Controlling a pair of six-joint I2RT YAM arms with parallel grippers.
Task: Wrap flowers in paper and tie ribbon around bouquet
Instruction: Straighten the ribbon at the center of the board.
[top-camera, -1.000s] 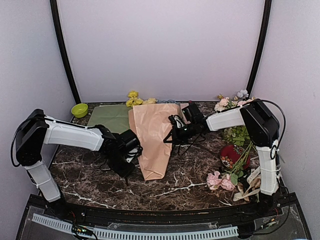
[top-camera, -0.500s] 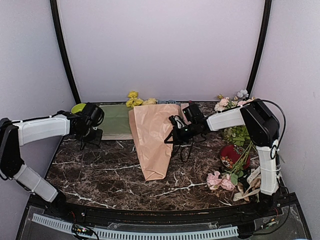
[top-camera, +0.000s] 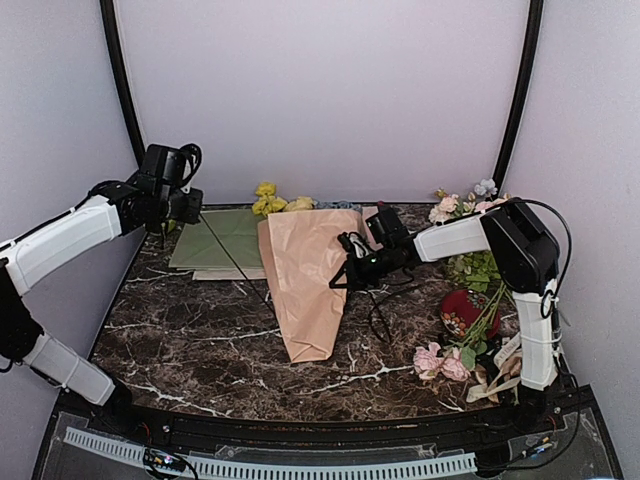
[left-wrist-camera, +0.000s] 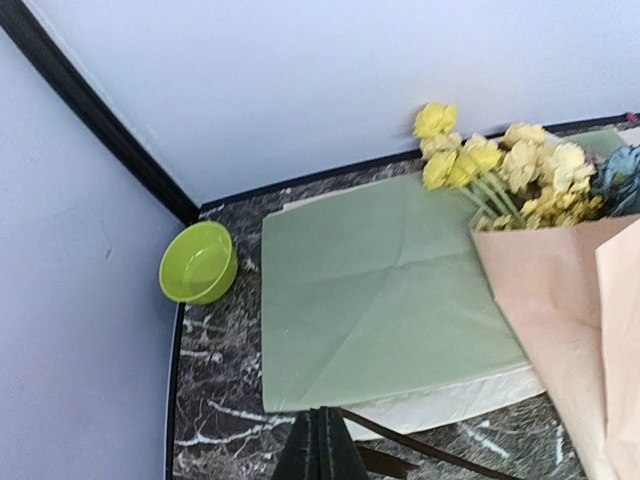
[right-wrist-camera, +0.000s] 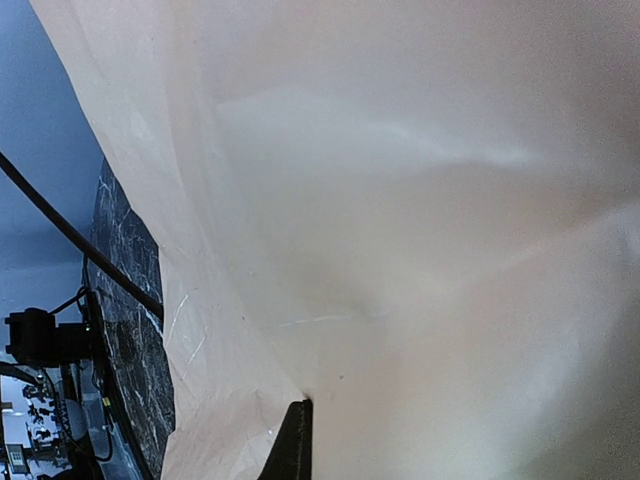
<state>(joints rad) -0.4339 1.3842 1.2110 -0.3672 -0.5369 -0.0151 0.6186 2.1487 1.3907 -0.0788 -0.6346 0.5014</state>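
Lengthwise on the marble table (top-camera: 200, 340), the bouquet (top-camera: 310, 280) lies with its long axis running near to far, flower heads at the far end. The right gripper (top-camera: 340, 272), jaws closed, sits against the cone's right edge; what it pinches cannot be told. The left gripper (top-camera: 196, 209), high at far left, is clamped on the ribbon (top-camera: 235, 258), which runs taut diagonally down to the cone's left edge

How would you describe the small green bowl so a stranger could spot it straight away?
Start at the dark marble table and go to its far left corner, where the walls meet. The bowl sits there, just left of the flat green sheet. It is the only round, glossy lime-green thing; the sheet is duller and flat.
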